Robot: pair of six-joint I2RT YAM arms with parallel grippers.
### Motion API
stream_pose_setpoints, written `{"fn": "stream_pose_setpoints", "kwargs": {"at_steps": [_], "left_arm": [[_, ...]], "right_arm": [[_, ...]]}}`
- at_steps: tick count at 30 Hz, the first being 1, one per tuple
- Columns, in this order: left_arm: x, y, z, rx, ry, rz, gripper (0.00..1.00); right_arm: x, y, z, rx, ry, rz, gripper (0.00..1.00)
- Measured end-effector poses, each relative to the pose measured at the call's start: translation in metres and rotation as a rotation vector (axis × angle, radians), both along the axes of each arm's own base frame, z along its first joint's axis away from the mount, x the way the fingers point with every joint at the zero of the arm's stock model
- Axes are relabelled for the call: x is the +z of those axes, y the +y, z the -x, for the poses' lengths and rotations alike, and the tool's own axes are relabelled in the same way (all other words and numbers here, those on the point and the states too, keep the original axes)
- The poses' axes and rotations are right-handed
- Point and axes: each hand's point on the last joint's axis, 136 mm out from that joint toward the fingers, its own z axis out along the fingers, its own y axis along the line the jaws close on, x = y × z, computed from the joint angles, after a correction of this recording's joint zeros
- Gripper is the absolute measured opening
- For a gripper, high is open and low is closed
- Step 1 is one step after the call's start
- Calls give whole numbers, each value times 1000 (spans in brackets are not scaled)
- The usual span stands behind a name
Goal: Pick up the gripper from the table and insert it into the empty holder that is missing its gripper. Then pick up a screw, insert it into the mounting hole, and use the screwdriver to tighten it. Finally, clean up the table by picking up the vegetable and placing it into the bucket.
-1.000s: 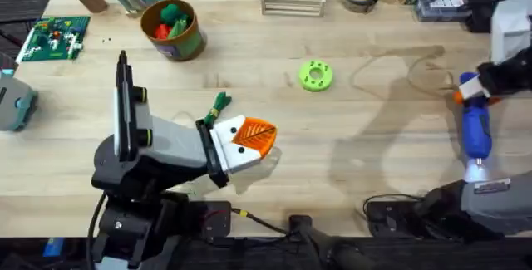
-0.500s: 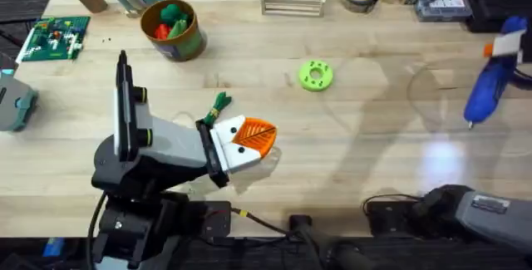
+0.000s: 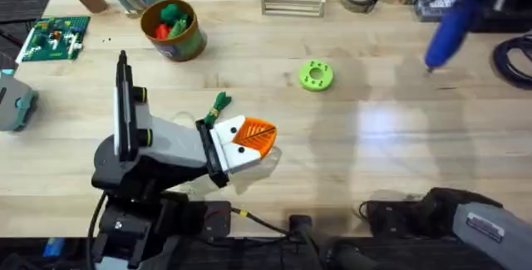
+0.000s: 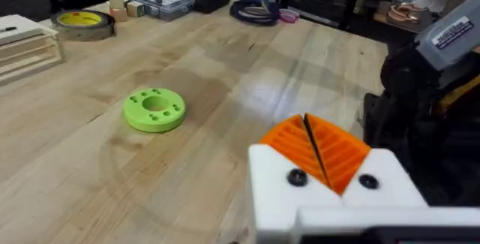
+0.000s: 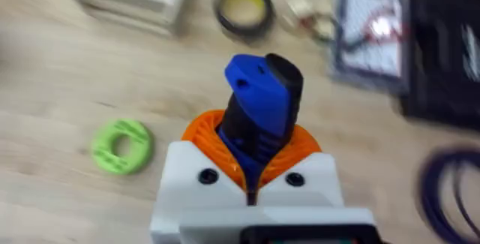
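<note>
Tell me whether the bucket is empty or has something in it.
Not empty. The bucket stands upright at the table's far left, and a green and a red item lie inside against its orange inner wall.

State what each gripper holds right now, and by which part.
The right gripper clamps the blue screwdriver around its body, between the orange pads. The left gripper holds nothing; its pads are closed together.
</note>
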Motion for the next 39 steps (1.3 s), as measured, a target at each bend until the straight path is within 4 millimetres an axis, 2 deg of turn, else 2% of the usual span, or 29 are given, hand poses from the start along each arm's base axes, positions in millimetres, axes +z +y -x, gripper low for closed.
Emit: {"fn": "stream_pose_setpoints", "kwargs": {"at_steps": [4, 11, 17, 20, 23, 29, 33, 39], "left_arm": [[0, 0, 0, 0, 0, 0, 17], [0, 0, 0, 0, 0, 0, 17], [0, 0, 0, 0, 0, 0, 17], [0, 0, 0, 0, 0, 0, 17], [0, 0, 0, 0, 0, 0, 17], [0, 0, 0, 0, 0, 0, 17], [0, 0, 0, 0, 0, 0, 17], [0, 0, 0, 0, 0, 0, 17]], "right_arm": [[23, 48, -5, 108, -90, -47, 12], [44, 132, 0, 308, -163, -133, 11], [56, 183, 17, 430, -192, -199, 11], [56, 196, 34, 465, -201, -208, 11], [62, 201, 51, 483, -260, -237, 11], [87, 210, 77, 516, -466, -387, 10], [83, 227, 88, 566, -490, -466, 9], [75, 270, 101, 686, -457, -526, 9]]}}
